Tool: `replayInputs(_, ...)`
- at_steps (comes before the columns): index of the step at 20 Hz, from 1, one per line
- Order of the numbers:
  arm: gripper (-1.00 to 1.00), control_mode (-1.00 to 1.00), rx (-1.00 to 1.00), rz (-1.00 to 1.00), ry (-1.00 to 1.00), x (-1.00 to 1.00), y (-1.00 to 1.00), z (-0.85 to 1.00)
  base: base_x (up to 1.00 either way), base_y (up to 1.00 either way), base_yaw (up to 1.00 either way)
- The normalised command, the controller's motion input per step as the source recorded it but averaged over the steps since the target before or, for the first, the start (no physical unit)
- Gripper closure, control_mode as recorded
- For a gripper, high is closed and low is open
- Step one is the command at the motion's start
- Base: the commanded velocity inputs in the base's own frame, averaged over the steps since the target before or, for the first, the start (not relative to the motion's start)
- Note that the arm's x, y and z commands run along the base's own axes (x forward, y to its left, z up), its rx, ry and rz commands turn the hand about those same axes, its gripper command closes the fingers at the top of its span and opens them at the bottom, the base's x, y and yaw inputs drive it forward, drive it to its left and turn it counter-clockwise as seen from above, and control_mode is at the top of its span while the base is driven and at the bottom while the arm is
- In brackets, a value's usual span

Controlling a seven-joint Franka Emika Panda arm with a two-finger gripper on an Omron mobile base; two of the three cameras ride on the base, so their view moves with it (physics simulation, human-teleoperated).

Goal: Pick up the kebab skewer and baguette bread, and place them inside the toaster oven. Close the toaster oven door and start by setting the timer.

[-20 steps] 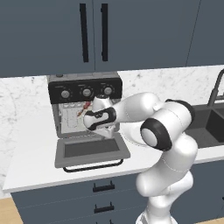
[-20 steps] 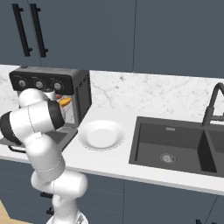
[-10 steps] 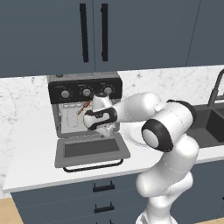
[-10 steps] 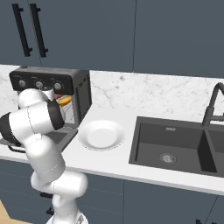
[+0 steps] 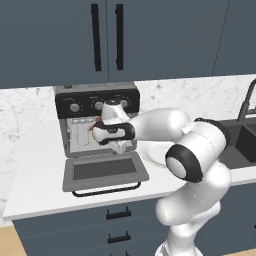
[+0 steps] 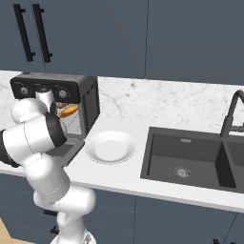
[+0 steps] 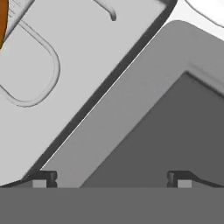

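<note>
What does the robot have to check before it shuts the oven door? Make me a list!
1. Toaster oven door down flat: ok.
2. Baguette bread inside toaster oven: ok.
3. Kebab skewer inside: looks so, partly hidden; cannot tell.
4. Gripper empty, fingers apart: ok.
5. Gripper out of the doorway: not ok, it hangs at the opening above the door.
6. White plate bare: ok.

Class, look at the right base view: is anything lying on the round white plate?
No. The round white plate shows only its bare white surface.
</note>
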Motion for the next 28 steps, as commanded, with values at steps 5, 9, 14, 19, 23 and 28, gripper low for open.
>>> replayInputs(5, -1.00, -1.00, 0.01, 0.01, 0.01, -1.00, 0.21, 0.23, 0.00, 0.00, 0.00)
replayInputs(9, -1.00, -1.00, 0.00, 0.30, 0.06, -1.00, 0.18, 0.45, 0.00, 0.00, 0.00)
replayInputs(14, -1.00, -1.00, 0.00, 0.50, 0.00, -1.00, 0.00, -0.07, 0.00, 0.00, 0.00)
replayInputs(19, -1.00, -1.00, 0.00, 0.57, 0.00, -0.92, 0.00, -0.49, 0.00, 0.00, 0.00)
replayInputs(23, -1.00, -1.00, 0.00, 0.36, 0.04, -0.15, 0.00, -0.41, 0.00, 0.00, 0.00)
replayInputs(28, -1.00, -1.00, 0.00, 0.16, 0.11, 0.07, 0.03, -0.41, 0.00, 0.00, 0.00)
